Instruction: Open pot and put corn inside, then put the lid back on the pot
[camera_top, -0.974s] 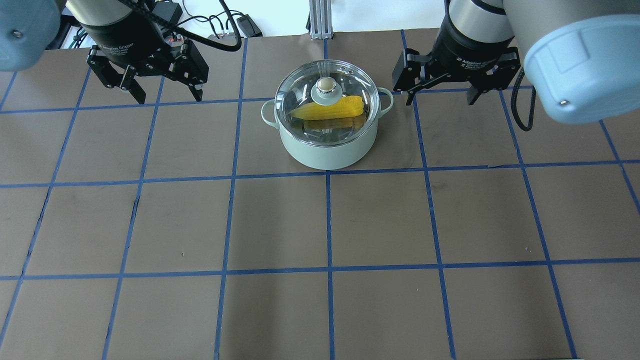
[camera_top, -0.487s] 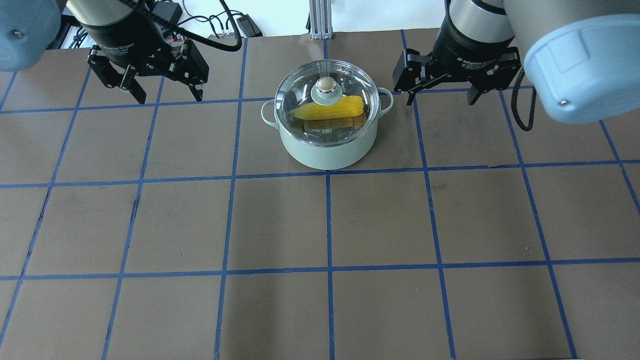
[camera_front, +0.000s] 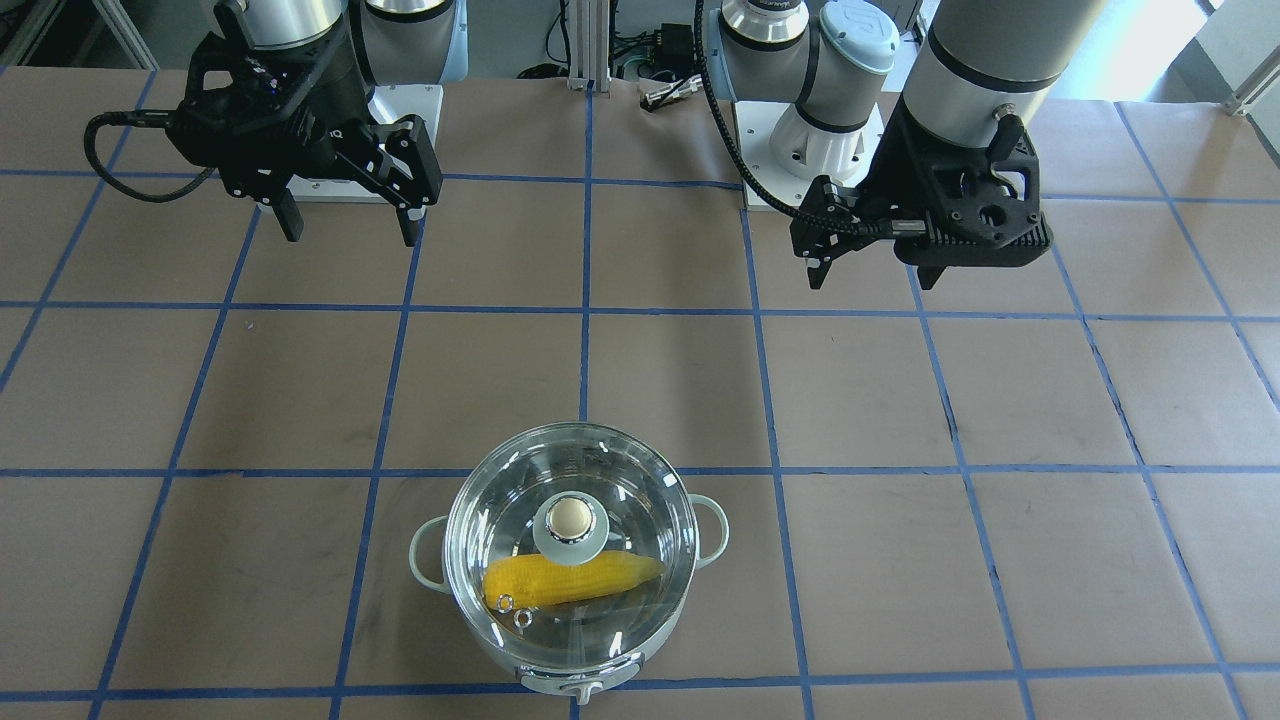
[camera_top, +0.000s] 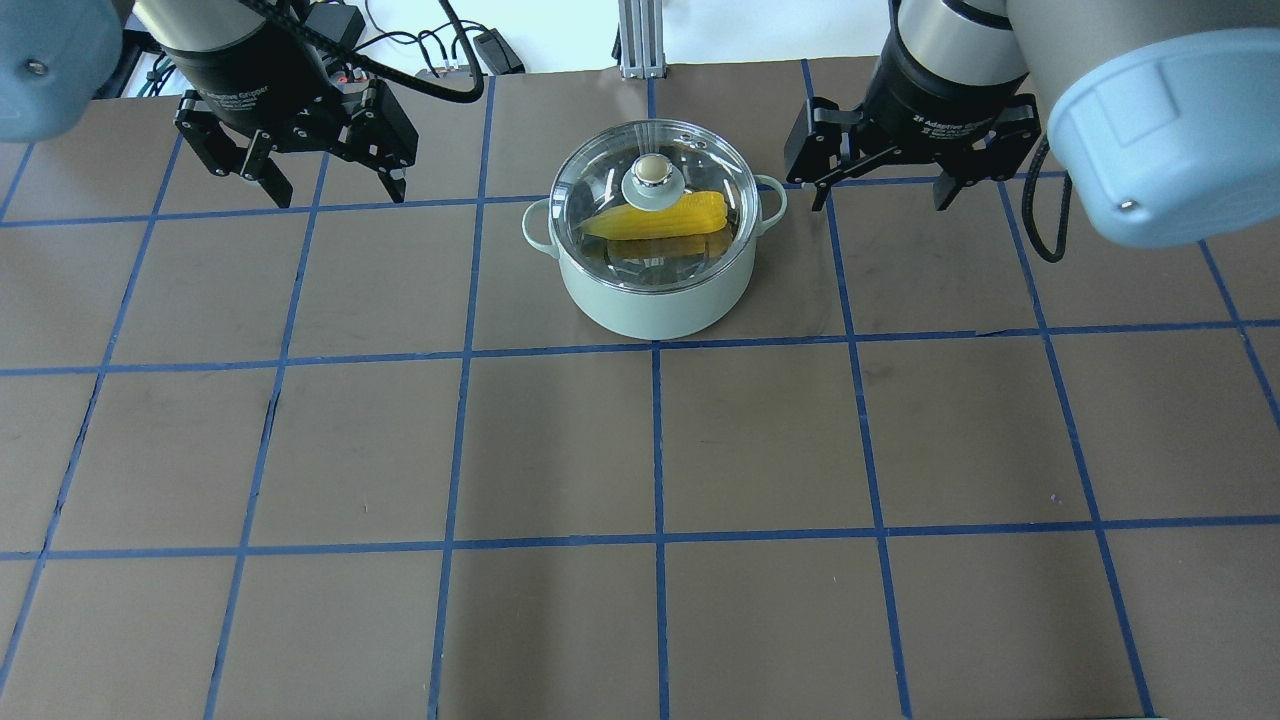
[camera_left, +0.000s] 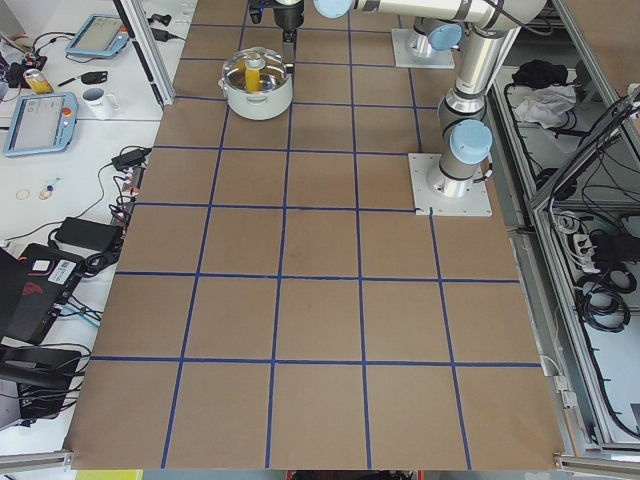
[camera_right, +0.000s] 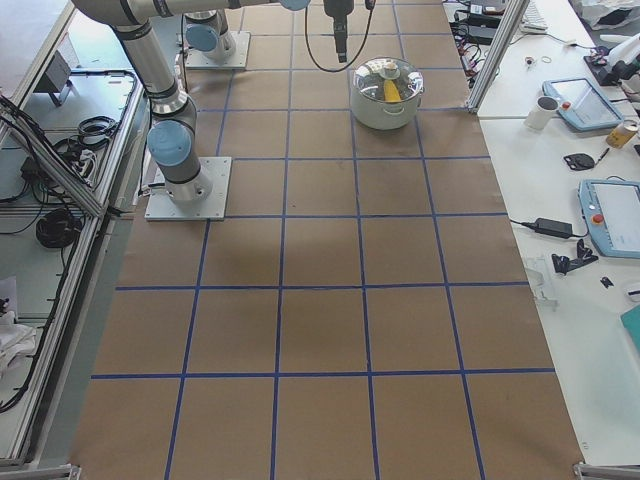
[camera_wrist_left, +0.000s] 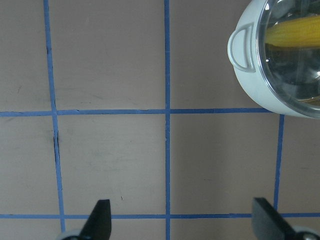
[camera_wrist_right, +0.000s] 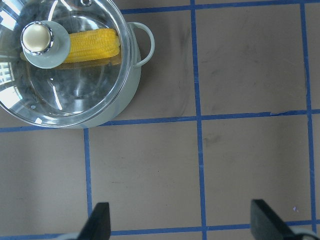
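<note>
The pale grey-green pot (camera_top: 650, 305) stands at the table's far middle. The glass lid (camera_top: 655, 235) with its beige knob sits on it. The yellow corn (camera_top: 690, 213) lies inside, seen through the glass. The front view shows the pot's handle (camera_front: 425, 560), lid (camera_front: 610, 480) and corn (camera_front: 600, 578). My left gripper (camera_top: 340, 193) hangs open and empty to the pot's left, and my right gripper (camera_top: 882, 200) hangs open and empty to its right. Both are apart from the pot. The left wrist view shows the pot (camera_wrist_left: 250, 75) at the upper right. The right wrist view shows the lid (camera_wrist_right: 75, 95) at the upper left.
The brown table carries a blue tape grid (camera_top: 655, 450). Cables and an aluminium post (camera_top: 640, 40) stand past the far edge. A side bench beyond the pot holds tablets (camera_left: 40, 120) and a mug (camera_left: 98, 100). The arm bases (camera_front: 810, 140) are bolted at the robot's edge.
</note>
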